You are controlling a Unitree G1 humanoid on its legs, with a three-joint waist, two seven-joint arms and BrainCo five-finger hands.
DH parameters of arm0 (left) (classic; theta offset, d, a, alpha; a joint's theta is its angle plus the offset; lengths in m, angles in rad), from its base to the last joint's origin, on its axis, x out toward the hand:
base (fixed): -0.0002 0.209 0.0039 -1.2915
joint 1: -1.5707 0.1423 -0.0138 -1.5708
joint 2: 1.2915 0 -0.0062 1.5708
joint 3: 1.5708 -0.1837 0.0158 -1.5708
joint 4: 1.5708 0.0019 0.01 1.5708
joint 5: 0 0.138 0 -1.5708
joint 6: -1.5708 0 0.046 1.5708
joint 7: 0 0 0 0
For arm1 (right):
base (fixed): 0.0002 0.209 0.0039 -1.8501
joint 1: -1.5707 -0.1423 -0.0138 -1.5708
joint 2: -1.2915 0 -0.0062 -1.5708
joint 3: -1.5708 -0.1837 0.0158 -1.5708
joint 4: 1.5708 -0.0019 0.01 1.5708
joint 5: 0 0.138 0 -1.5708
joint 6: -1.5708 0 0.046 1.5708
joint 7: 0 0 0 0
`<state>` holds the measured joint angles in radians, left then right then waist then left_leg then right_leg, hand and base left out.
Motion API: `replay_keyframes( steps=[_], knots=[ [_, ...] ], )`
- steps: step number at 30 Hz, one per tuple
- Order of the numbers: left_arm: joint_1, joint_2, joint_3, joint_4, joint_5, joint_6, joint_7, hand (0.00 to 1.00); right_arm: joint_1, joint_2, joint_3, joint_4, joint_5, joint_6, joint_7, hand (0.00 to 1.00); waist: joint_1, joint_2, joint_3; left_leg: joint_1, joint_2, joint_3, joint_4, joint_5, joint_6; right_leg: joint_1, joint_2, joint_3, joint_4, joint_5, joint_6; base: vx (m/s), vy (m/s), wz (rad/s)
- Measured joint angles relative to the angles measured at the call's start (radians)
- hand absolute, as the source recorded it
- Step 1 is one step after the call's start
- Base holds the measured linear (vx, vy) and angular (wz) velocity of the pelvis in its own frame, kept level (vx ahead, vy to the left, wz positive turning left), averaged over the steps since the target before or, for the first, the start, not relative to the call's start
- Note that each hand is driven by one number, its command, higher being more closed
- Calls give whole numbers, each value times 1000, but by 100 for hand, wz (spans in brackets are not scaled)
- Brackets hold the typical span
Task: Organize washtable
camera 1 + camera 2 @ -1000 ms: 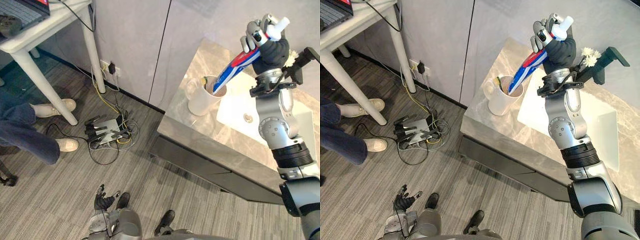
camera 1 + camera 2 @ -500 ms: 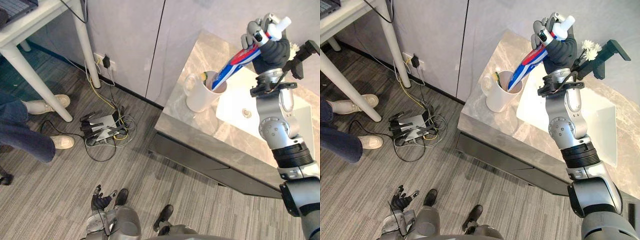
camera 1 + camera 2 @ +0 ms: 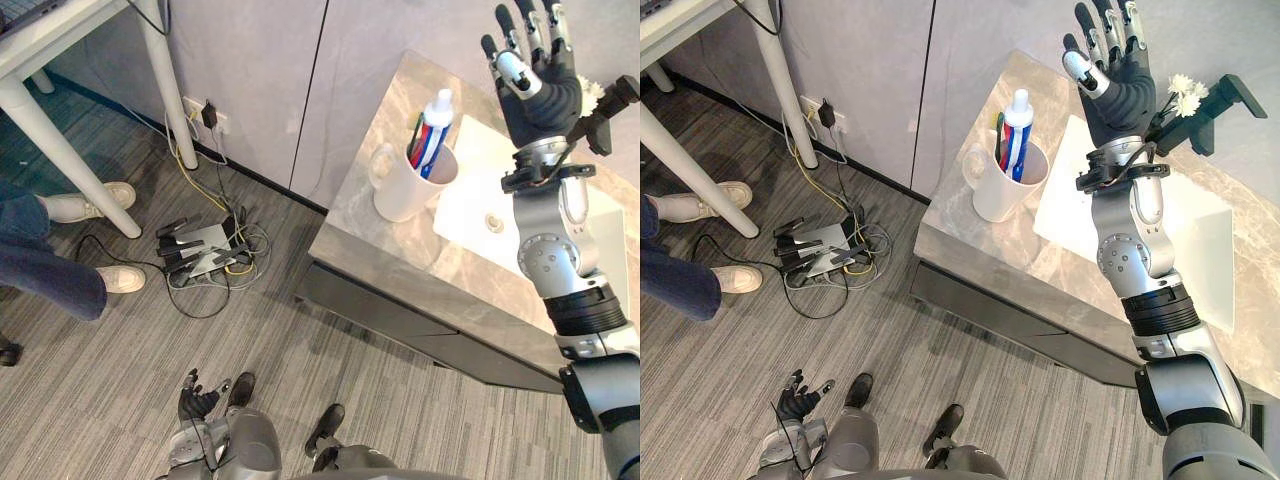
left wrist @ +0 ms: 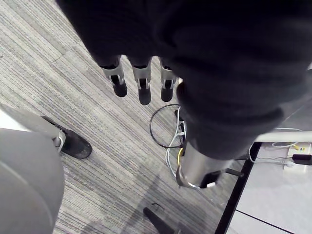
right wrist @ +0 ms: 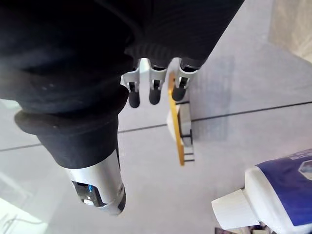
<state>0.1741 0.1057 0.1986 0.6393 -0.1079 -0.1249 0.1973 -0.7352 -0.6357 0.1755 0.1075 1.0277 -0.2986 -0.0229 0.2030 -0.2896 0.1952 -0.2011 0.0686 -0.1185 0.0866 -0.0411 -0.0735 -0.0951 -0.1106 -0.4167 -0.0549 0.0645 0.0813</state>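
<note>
One soft red, white and blue toothpaste tube (image 3: 430,135) stands cap-up in a smooth white handled mug (image 3: 398,195) on the polished grey marble table (image 3: 368,235), upper right of the frame, beside a white rectangular basin (image 3: 462,228). Right robot hand (image 3: 538,85) is above and right of the mug, its silver dark-tipped fingers straight and spread, holding nothing. Left robot hand (image 3: 203,402) hangs at lower left over striped grey carpet (image 3: 100,380), fingers loosely extended, empty.
</note>
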Motion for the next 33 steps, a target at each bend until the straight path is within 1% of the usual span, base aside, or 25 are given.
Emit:
replay_keyframes(
  steps=[4, 6, 7, 8, 9, 10, 11, 14, 15, 16, 17, 18, 19, 20, 21, 22, 23, 24, 25, 26, 27, 28, 30, 31, 33],
  knots=[
    [0, 1, 0, 1, 0, 0, 0, 0, 0, 0, -1, 0, 0, -1, -1, 0, -3, 0, 0, 3, 0, 4, 0, 0, 0, 0, 0, 6, 1, 0, 0, -3, 1, -2],
    [0, 5, 0, 1, 0, 1, 0, 0, 0, 1, -13, 0, 0, -3, -3, 0, -10, 0, 0, 5, 0, 5, 0, 0, 0, 1, -1, 6, 2, 0, 0, 0, 0, 0],
    [0, 7, 0, 3, 1, 4, 1, 0, 2, 5, -51, -2, -3, -3, -5, 0, -20, 0, 0, 6, 0, 7, 0, 0, 0, 1, -1, 7, 2, 0, 0, 0, 0, 0],
    [0, 8, 1, 3, 1, 5, 2, 0, 6, 10, -87, -5, -9, -3, -8, 0, -22, 0, 0, 6, 0, 8, 0, 0, 0, 1, -2, 7, 2, 0, 0, 0, 0, 0],
    [0, 9, 1, 4, 1, 6, 2, 0, 25, 26, -189, -22, -11, -7, -21, 0, -23, 0, 0, 9, -1, 12, 0, 0, 0, 1, -3, 10, 3, 0, 0, 0, 0, 0],
    [0, 9, 1, 4, 3, 7, 4, 0, 67, 43, -308, -58, -19, -22, -39, 0, -24, 0, -1, 12, -1, 15, -1, 0, 0, 3, -4, 10, 5, 0, 0, 0, 0, 0],
    [1, 8, 4, 4, 6, 7, 7, 0, 114, 47, -397, -94, -34, -51, -60, 0, -26, 0, -1, 15, -2, 18, -1, 0, 0, 4, -5, 12, 8, 0, 0, 0, 0, 0],
    [3, 4, 21, 16, 10, 9, 15, 0, 243, 92, -611, -198, -78, -100, -100, 0, -43, 1, -3, 33, -2, 36, -4, 0, 0, 6, -9, 31, 18, 0, 0, 11, 23, -17],
    [5, -10, 52, 23, 25, 11, 23, 0, 354, 159, -747, -300, -133, -136, -139, 0, -71, 5, -10, 46, -5, 43, -7, 0, 1, 10, -15, 40, 20, 0, 0, 2, 25, -22],
    [6, -17, 64, 27, 33, 11, 23, 0, 402, 189, -790, -341, -165, -147, -158, 0, -83, 12, -20, 47, -6, 45, -11, -2, 2, 9, -15, 42, 20, 0, 0, -4, 32, -29],
    [7, -28, 87, 43, 41, 11, 23, 0, 509, 258, -859, -419, -230, -167, -194, 0, -104, 23, -40, 62, -6, 66, -22, -3, 4, 9, -17, 55, 20, 0, 0, -4, 27, -35],
    [11, -37, 95, 52, 41, 12, 23, 0, 584, 311, -889, -470, -276, -172, -214, 0, -113, 34, -56, 74, -3, 85, -25, -9, 10, 9, -17, 73, 20, 0, 0, 1, 30, -66],
    [15, -58, 124, 61, 41, 12, 23, 0, 693, 379, -905, -526, -362, -173, -246, 0, -120, 54, -81, 94, 0, 115, -30, -19, 16, 11, -16, 98, 19, 0, 0, 0, 12, -67],
    [19, -70, 137, 60, 34, 10, 23, 0, 747, 412, -903, -550, -403, -171, -262, 0, -128, 66, -93, 105, 1, 130, -34, -22, 17, 13, -15, 114, 19, 0, 0, -40, 9, -73],
    [22, -93, 160, 60, 2, 6, 20, 0, 845, 471, -897, -588, -483, -153, -281, 0, -139, 92, -107, 121, 5, 155, -42, -38, 21, 20, -15, 133, 18, -3, 3, -75, -4, -61],
    [24, -110, 173, 60, -26, 2, 19, 0, 919, 508, -878, -607, -533, -138, -288, 0, -139, 111, -116, 136, 9, 181, -42, -50, 20, 23, -15, 148, 18, -7, 3, -80, -6, -67],
    [31, -133, 199, 58, -58, -3, 17, 0, 1021, 550, -837, -607, -598, -114, -289, 0, -146, 135, -134, 152, 14, 208, -46, -54, 20, 25, -12, 166, 19, -14, 3, -35, -8, -60],
    [49, -152, 217, 56, -118, -17, 4, 0, 1112, 598, -776, -597, -681, -64, -287, 0, -157, 156, -153, 167, 20, 233, -53, -55, 17, 26, -12, 182, 20, -17, -2, -1, 1, -48],
    [57, -160, 228, 56, -150, -21, -3, 0, 1147, 619, -739, -588, -708, -45, -282, 0, -162, 163, -159, 174, 23, 241, -54, -56, 16, 27, -9, 189, 20, -17, -2, 17, -9, -46],
    [72, -174, 234, 56, -199, -30, -5, 0, 1203, 662, -663, -532, -745, -26, -271, 0, -164, 178, -168, 186, 31, 261, -53, -59, 9, 29, -3, 204, 20, -17, -2, 16, -20, -33],
    [80, -180, 235, 56, -222, -35, -10, 0, 1226, 688, -617, -459, -754, -13, -259, 0, -164, 183, -173, 192, 36, 267, -51, -61, 3, 32, 1, 207, 21, -15, 0, 37, -39, -27],
    [88, -181, 229, 59, -251, -36, -28, 0, 1241, 712, -567, -336, -754, 12, -241, 0, -163, 187, -174, 203, 40, 268, -51, -62, 0, 42, 6, 207, 21, -17, -2, 40, -33, -8],
    [92, -177, 222, 60, -277, -36, -45, 0, 1237, 716, -510, -150, -754, 44, -213, 0, -161, 191, -175, 217, 44, 269, -48, -60, 3, 57, 8, 204, 21, -17, -3, 46, -16, 2],
    [99, -175, 202, 60, -296, -37, -54, 0, 1218, 718, -471, 23, -755, 78, -192, 0, -158, 203, -187, 223, 43, 269, -48, -60, 2, 64, 6, 202, 21, -17, -2, 36, 6, 5],
    [98, -173, 191, 59, -315, -40, -64, 0, 1191, 719, -447, 180, -765, 105, -184, 0, -153, 216, -190, 233, 38, 266, -50, -62, 4, 76, 0, 199, 21, -20, 2, 20, 21, 7]
  ],
)
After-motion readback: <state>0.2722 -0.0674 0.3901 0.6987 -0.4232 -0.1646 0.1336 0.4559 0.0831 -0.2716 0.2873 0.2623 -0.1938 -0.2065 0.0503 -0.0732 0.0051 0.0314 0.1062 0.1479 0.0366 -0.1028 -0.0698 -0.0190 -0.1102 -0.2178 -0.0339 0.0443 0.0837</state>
